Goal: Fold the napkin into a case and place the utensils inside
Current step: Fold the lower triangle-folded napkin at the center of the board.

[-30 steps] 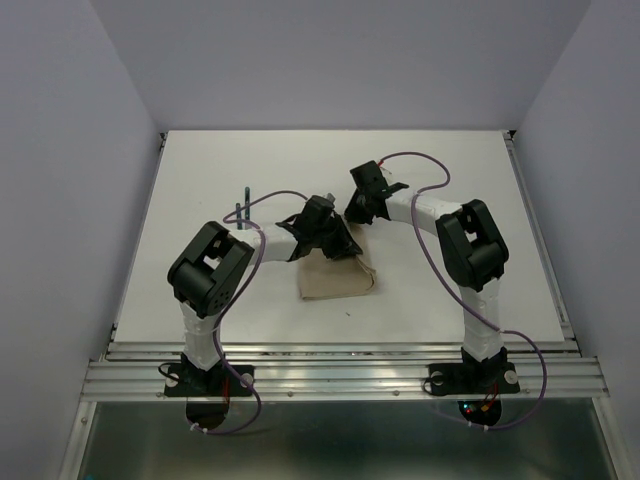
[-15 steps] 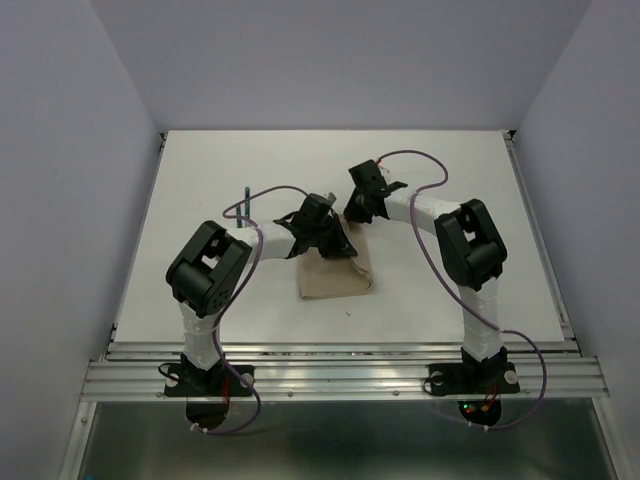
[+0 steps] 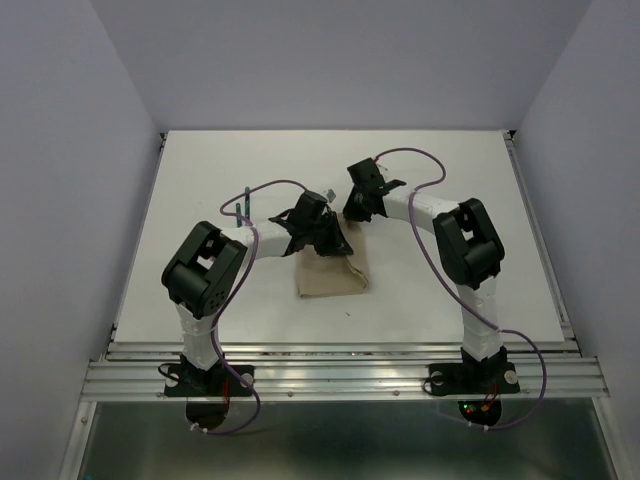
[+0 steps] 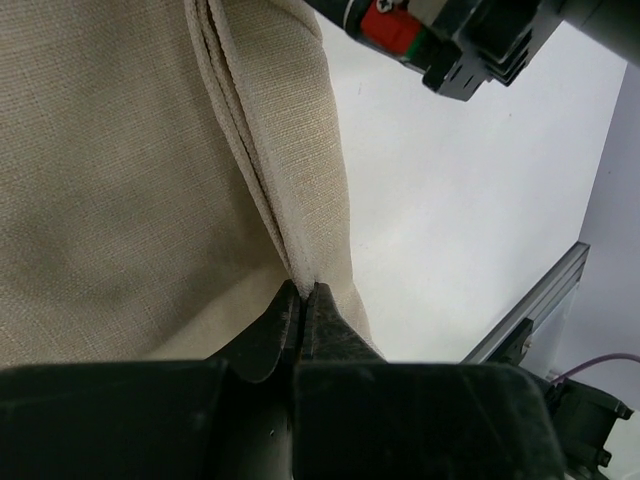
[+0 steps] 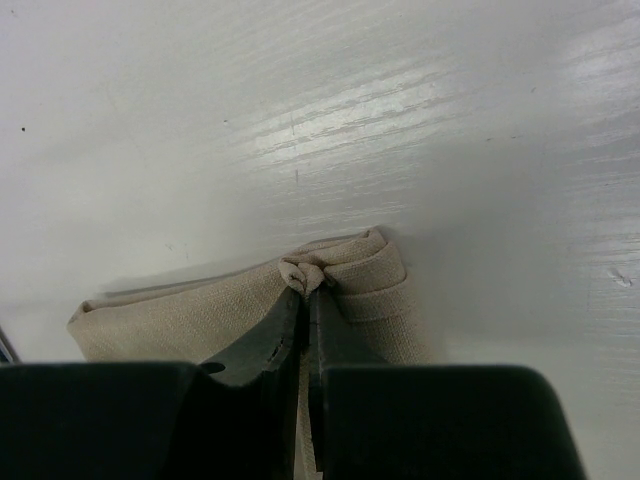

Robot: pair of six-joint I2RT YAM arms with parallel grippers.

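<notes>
While the left gripper (image 4: 303,297) pinches the edge of the folded napkin's (image 3: 332,275) flap and the right gripper the napkin's far edge at mid-table, the utensils (image 3: 246,198) lie at its ten o'clock, handles running twelve-to-six, nearer the left arm.

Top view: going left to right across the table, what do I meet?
utensils → left gripper → right gripper. The napkin overlaps both grippers, so it is left out of the order.
</notes>
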